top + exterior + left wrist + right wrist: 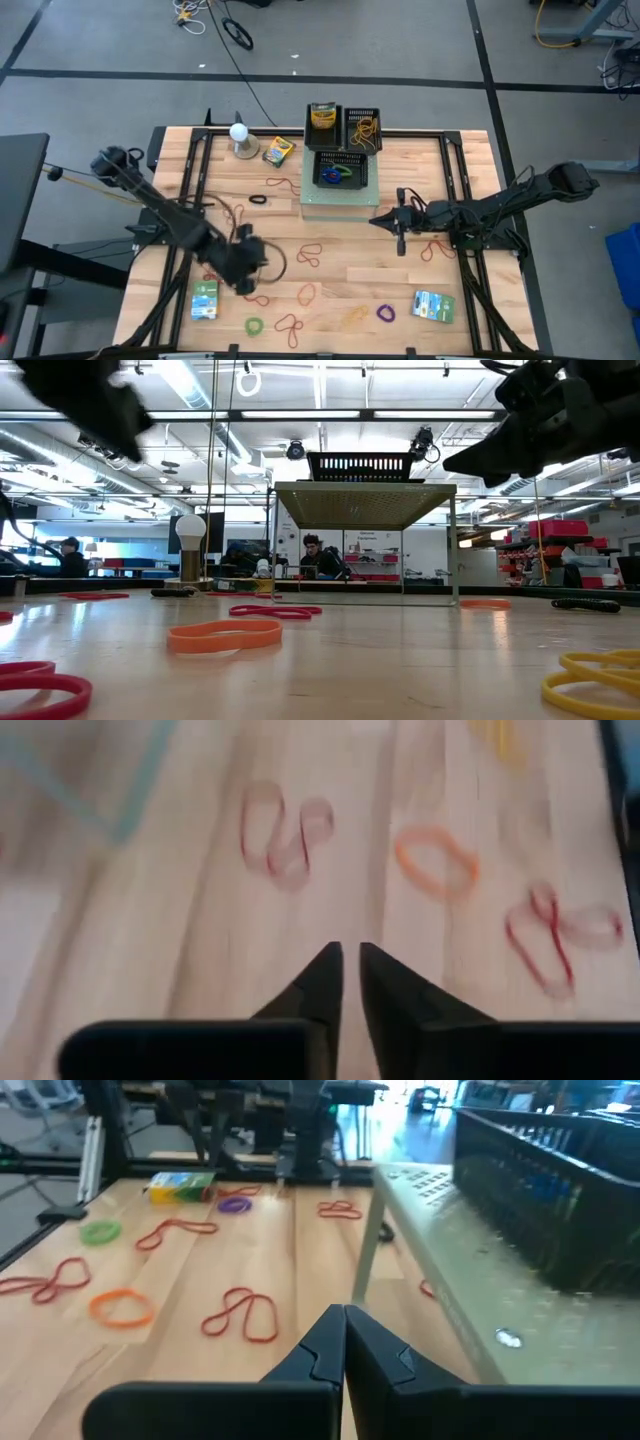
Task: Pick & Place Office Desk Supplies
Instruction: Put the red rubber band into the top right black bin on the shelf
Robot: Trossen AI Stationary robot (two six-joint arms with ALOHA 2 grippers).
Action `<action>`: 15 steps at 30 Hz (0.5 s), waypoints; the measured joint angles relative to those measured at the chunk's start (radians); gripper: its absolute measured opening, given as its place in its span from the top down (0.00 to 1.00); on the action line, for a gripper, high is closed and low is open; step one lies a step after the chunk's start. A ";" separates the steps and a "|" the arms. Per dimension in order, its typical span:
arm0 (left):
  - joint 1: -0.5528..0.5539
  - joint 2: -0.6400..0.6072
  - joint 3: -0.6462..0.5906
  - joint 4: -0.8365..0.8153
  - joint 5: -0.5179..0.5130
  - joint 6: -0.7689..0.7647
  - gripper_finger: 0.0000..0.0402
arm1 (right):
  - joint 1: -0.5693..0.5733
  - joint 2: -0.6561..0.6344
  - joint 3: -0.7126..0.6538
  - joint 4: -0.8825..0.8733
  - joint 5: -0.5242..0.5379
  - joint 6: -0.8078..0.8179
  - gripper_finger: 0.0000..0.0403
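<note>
Sprawling nearest the low camera, a red rubber band (40, 686) and a yellow rubber band (224, 634) are lying flat on the table (400, 290); both look light, floppy and thin, so pinching one strand where it is arching off the wood seems best. Farther in, the left gripper (348, 970) is hovering over bare wood, fingers slightly parted, holding nothing. Beyond, the right gripper (343, 1330) is waiting clenched and empty beside the raised mesh stand (340, 195).
</note>
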 joint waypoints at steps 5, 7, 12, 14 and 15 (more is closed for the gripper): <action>-0.123 0.095 0.113 -0.269 0.037 -0.261 0.74 | 0.001 0.000 0.000 -0.007 -0.003 -0.040 0.98; -0.154 0.135 0.138 -0.318 0.074 -0.342 0.70 | -0.001 0.000 0.000 -0.001 -0.003 -0.061 0.98; -0.194 0.234 0.143 -0.350 0.126 -0.462 0.61 | -0.001 0.000 0.000 -0.001 -0.003 -0.072 0.98; -0.201 0.281 0.143 -0.348 0.126 -0.464 0.58 | -0.001 0.000 0.000 -0.003 -0.003 -0.072 0.98; -0.204 0.304 0.142 -0.346 0.126 -0.458 0.56 | -0.001 0.000 0.000 -0.003 -0.003 -0.076 0.98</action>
